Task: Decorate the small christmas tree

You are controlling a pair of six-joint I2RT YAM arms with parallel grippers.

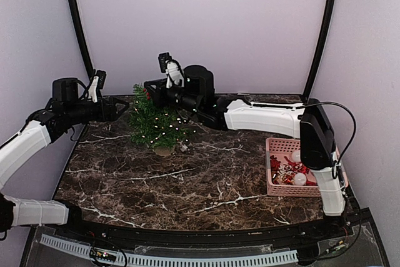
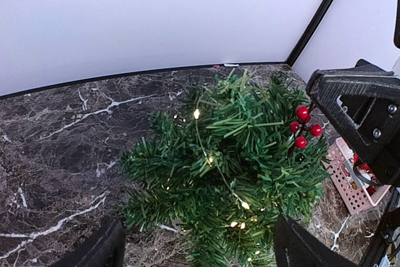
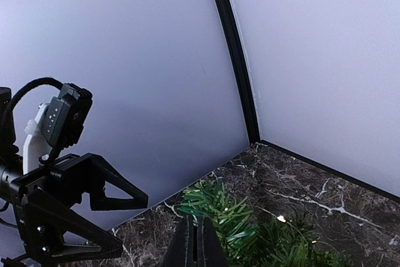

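The small christmas tree (image 1: pixel 156 123) stands in its tan pot (image 1: pixel 164 149) at the back left of the marble table, with a lit string of tiny lights in its branches (image 2: pixel 219 173). A red berry sprig (image 2: pixel 303 127) sits near its top. My left gripper (image 1: pixel 123 109) is open and empty just left of the tree; its fingers (image 2: pixel 100 251) flank the tree in the left wrist view. My right gripper (image 1: pixel 149 87) is shut at the tree's top, right above the berries. Its fingers (image 3: pixel 187 245) hold the sprig's stem between them.
A pink basket (image 1: pixel 275 187) with red and white ornaments stands at the right edge, beside the right arm's base. It also shows in the left wrist view (image 2: pixel 350 182). White walls and a black frame close in behind the tree.
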